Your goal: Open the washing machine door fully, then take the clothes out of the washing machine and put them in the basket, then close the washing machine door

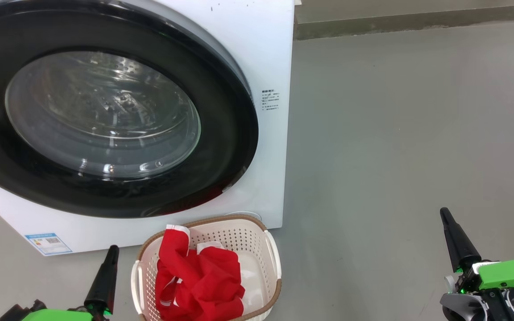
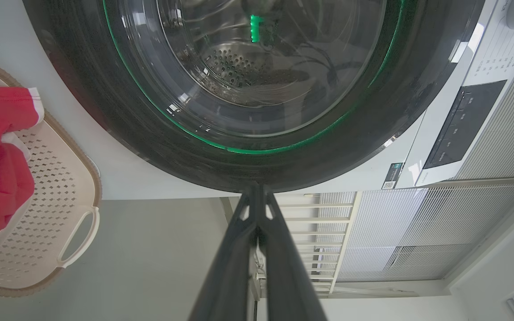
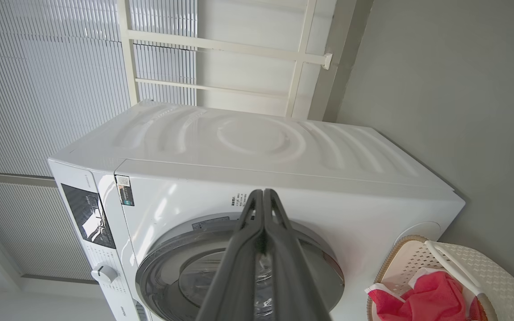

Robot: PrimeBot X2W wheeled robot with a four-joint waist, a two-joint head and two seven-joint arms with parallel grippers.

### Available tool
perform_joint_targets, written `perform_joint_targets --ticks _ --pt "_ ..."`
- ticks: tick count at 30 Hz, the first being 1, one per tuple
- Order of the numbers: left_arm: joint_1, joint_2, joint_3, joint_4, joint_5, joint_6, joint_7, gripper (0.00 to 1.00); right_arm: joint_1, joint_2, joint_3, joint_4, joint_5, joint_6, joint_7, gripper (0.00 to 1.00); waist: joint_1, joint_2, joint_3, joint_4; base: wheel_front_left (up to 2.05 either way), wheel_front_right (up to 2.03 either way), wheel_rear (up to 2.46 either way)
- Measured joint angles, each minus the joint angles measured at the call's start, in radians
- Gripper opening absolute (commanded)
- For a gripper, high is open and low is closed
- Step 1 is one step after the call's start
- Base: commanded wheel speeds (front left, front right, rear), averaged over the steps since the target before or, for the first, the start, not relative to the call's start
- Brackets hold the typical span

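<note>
The white washer (image 1: 270, 53) fills the upper left of the head view. Its round black door (image 1: 225, 147) is shut. The basket (image 1: 239, 229) sits on the floor (image 1: 395, 133) at the bottom middle, just in front of the washer, with the red clothes (image 1: 212, 276) inside. The left fingers (image 1: 104, 276), lower left, and the right fingers (image 1: 458, 243), lower right, are pressed together and hold nothing.

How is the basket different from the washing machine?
The basket is small, cream and open on top; the washing machine is big, white and its door is shut. The basket holds the red clothes; the washing machine's drum looks empty. Both stand on the floor.
</note>
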Motion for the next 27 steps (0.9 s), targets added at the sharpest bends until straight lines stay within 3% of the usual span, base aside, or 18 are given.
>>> perform_joint_targets --ticks 27 --pt "0.0 -0.001 0.003 0.0 0.0 0.0 0.005 0.0 0.0 0.001 -0.007 0.0 -0.001 0.0 0.008 0.0 0.0 0.0 0.0 0.0 0.0 0.0 0.0"
